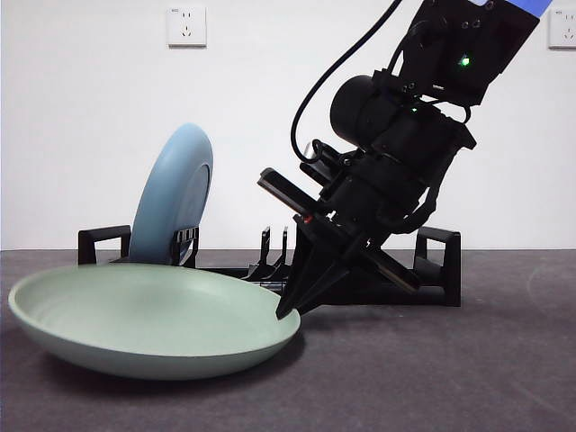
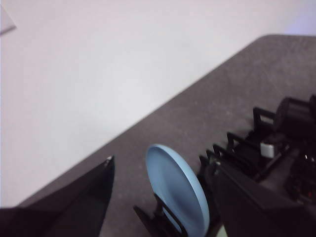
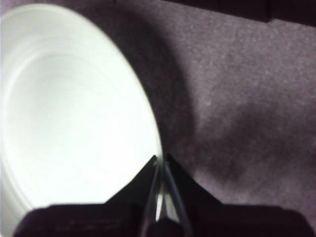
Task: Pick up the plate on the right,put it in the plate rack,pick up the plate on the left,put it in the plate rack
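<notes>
Right gripper (image 1: 290, 310) (image 3: 161, 160), jaws pinched on the right rim of the pale green plate (image 1: 144, 315) (image 3: 64, 113), which lies on the near table (image 1: 450, 378). Behind it, the plate rack (image 1: 432, 270) holds a light blue plate (image 1: 175, 193) (image 2: 180, 190) upright at its left end. Left gripper (image 2: 160, 173) hangs spread, out to the left of the rack.

A dark grey counter (image 1: 468, 378) with a felt-like surface runs back to a plain white wall (image 1: 81, 135). Two white sockets are on the wall: one (image 1: 186, 25) at upper left, another (image 1: 562, 31) cut by the right edge.
</notes>
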`<state>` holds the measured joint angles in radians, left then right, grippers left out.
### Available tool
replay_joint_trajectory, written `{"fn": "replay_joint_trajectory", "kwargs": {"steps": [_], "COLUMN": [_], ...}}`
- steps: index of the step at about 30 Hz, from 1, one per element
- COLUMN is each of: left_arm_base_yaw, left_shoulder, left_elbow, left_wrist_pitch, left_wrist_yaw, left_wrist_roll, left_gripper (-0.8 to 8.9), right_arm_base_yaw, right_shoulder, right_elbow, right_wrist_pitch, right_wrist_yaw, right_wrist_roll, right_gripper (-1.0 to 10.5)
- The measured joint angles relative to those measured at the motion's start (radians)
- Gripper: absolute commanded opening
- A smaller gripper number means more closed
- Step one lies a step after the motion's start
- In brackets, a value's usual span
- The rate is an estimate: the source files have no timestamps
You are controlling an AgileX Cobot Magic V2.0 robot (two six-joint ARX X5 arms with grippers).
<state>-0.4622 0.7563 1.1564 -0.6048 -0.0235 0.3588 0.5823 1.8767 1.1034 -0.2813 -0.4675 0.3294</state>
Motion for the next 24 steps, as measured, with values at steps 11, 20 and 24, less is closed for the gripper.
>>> {"fn": "replay_joint_trajectory", "kwargs": {"steps": [11,20,24], "left_arm_base_yaw": [-0.081,-0.303,-0.422], "left_shoulder": [0.076,0.159,0.239], "left_elbow": [0.000,0.000,0.000], "left_wrist_pitch": [-0.083,-0.111,-0.181], "left_wrist_yaw": [0.050,0.032,-0.080], "left_wrist_roll": [0.000,0.016,0.051], "left_gripper": [3.15,3.11,3.10], "right_arm_base_yaw": [0.000,-0.029,-0.073], "right_shoulder": [-0.068,-0.331,-0.410], "right_elbow": [0.000,0.000,0.000], "right_wrist_pitch": [-0.129,-0.257,-0.282], "right_wrist_yaw": [0.024,0.137,0.136], "right_wrist_roll": [0.008,-0.016,-0.016], "right_gripper": [-0.1,-0.1,-0.1]}}
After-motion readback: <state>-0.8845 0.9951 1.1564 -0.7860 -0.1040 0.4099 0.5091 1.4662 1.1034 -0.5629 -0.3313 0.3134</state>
